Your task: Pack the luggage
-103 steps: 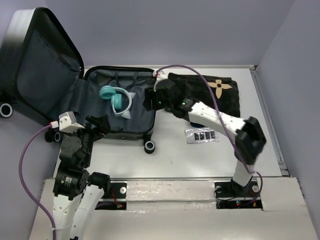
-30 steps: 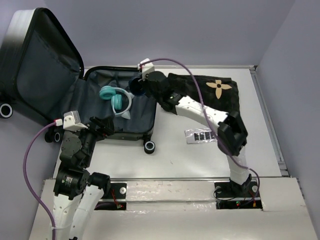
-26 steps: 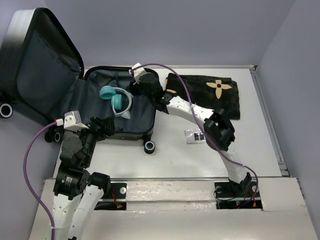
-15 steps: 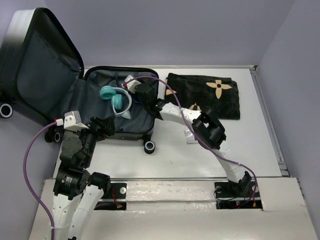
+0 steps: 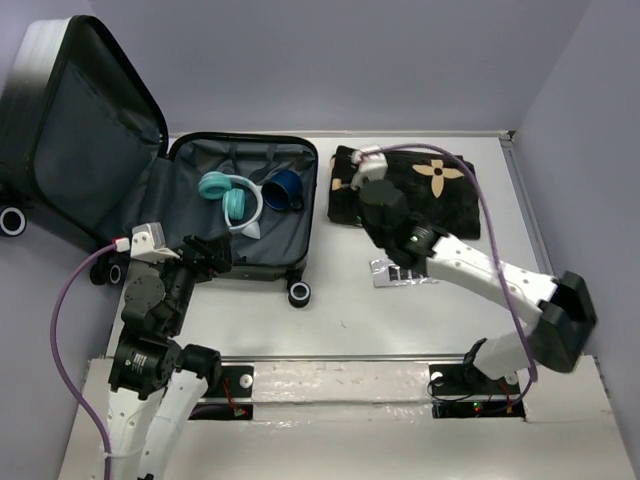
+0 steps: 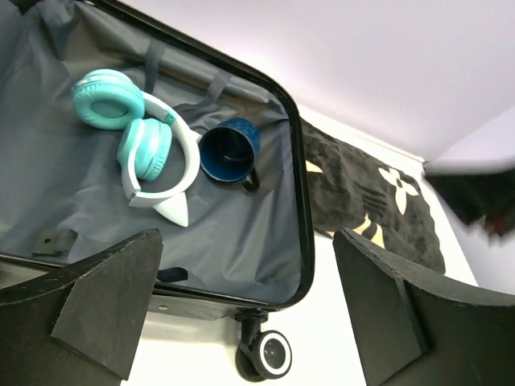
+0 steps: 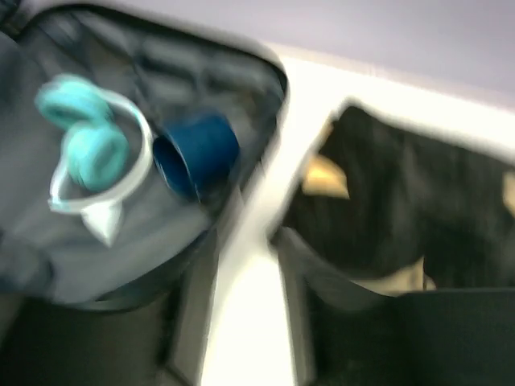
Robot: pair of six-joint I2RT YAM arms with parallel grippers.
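While the right gripper [image 5: 362, 182] (blurred, so whether its jaws were parted was unreadable) hovered over the blanket [image 5: 440, 205], at its end nearest the luggage [image 5: 280, 235], the left gripper [image 6: 245, 297] hung spread apart; the blanket's length ran rightward.

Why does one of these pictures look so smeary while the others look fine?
Right wrist view: blurred all over, the blue mug, teal headphones and black blanket are soft streaks, likely motion smear. Left wrist view: crisp on the suitcase, only the dark arm at the right edge is fuzzy. Top view: sharp except for the blurred right arm, evenly lit, soft shadows, no glare.
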